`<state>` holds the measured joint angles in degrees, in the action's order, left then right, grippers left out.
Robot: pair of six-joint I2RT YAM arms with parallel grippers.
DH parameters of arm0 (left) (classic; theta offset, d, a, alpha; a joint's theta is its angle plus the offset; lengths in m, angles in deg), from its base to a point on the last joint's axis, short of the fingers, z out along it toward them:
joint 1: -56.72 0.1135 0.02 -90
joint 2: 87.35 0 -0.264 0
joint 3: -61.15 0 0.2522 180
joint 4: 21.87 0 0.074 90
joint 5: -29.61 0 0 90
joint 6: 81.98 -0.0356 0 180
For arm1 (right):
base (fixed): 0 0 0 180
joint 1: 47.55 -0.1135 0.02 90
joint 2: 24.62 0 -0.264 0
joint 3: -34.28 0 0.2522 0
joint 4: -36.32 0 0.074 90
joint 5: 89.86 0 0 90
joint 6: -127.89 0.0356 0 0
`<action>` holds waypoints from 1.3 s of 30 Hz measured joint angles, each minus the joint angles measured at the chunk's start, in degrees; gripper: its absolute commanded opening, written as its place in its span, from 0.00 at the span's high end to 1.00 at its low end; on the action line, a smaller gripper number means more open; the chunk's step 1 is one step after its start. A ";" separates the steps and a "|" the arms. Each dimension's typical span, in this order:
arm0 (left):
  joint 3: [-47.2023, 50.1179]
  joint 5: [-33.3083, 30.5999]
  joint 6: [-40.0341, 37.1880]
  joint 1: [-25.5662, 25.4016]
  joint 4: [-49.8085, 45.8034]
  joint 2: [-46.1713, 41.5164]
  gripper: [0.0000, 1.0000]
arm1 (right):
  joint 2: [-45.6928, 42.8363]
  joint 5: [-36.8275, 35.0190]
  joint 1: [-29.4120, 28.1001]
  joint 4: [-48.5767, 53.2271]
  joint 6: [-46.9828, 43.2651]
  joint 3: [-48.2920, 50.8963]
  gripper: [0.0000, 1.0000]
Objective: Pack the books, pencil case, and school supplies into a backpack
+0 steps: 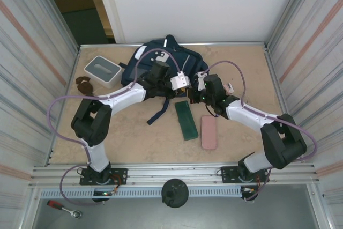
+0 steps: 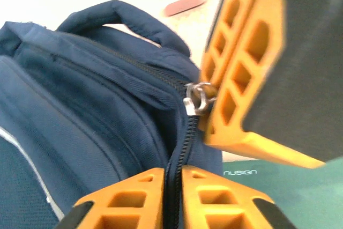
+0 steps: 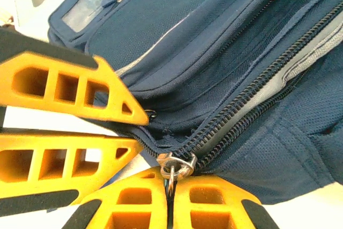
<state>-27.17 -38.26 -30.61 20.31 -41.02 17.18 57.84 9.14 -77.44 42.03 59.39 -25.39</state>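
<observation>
Gripping the zipper pull (image 3: 175, 165) at bottom centre, my right claw (image 3: 171, 179) is clamped shut; my left claw (image 2: 172, 178) pinches the backpack (image 2: 80, 105) seam, lower centre.

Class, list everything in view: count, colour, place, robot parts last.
backpack: one, navy, far middle of table
zipper pull: one, silver, on backpack
box: one, white-grey, far left
brown object: one, beside box
book: one, dark green, middle
pencil case: one, pink, right of book
ratchet: one, red-handled, off-table near left
left gripper: one, orange, pinching backpack seam
right gripper: one, orange, shut on zipper pull
</observation>
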 measured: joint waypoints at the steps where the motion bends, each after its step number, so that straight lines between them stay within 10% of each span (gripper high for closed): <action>1: -0.39 0.48 -0.04 -0.07 -0.46 0.11 1.00 | -0.31 0.00 0.28 0.26 0.35 0.15 1.00; 39: 12.76 10.38 3.98 7.91 11.19 -7.21 1.00 | -6.32 13.53 11.37 16.39 -9.27 -3.56 1.00</action>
<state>-14.41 -27.87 -26.63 28.22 -29.83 9.97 51.52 22.67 -66.08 58.42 50.12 -28.95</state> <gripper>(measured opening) 0.044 0.063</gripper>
